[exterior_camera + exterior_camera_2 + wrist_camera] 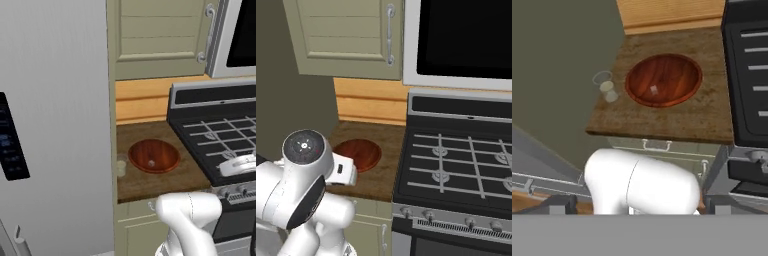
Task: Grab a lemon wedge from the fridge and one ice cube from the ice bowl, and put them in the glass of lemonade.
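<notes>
The white Franka arm (189, 215) stands folded low at the front edge of the counter, its rounded elbow link rising just below the countertop's front lip in the left base view. From the right, a dark-capped joint (304, 148) faces the camera above stacked white links. In the hand view, two dark finger tips (561, 204) sit well apart at the bottom, jaws spread, nothing between them.

Brown counter (150, 182) – beige cabinets (157, 37), black stove (456, 165)
</notes>
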Robot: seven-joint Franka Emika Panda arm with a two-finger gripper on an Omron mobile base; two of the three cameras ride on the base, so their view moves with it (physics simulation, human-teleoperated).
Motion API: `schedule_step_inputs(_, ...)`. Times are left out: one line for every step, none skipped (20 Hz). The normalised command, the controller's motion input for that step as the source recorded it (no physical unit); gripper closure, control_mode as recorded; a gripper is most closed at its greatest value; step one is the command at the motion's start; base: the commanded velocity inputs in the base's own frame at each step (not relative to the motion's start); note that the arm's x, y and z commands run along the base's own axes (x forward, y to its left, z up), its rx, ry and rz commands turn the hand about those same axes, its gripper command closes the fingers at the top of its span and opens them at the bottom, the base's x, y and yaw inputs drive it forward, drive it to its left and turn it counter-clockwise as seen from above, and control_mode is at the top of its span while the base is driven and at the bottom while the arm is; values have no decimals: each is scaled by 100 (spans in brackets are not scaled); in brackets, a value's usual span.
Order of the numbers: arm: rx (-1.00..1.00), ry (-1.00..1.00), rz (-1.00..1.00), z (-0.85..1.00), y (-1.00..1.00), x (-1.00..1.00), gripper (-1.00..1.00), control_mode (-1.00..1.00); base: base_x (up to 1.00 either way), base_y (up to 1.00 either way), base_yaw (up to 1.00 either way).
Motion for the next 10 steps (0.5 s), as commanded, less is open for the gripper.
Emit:
schedule_step_inputs(0,0,0,0,0,0,-100,100,-14,25,0)
schedule_step_inputs(0,0,0,0,0,0,-100,100,-48,6,0)
schedule_step_inputs(0,0,0,0,0,0,-100,100,-84,0,0)
schedule_step_inputs(0,0,0,0,0,0,-100,100,-100,0,0)
schedule_step_inputs(0,0,0,0,0,0,-100,100,-100,4,0)
schedule_step_inputs(0,0,0,0,0,0,-100,100,-100,14,0)
schedule_step_inputs(0,0,0,0,0,0,-100,100,-100,46,0)
schedule_step_inputs(0,0,0,0,0,0,-100,100,-100,66,0)
schedule_step_inputs(0,0,0,0,0,0,-100,100,-80,91,-4)
schedule_step_inputs(0,0,0,0,0,0,-100,100,-64,99,-10)
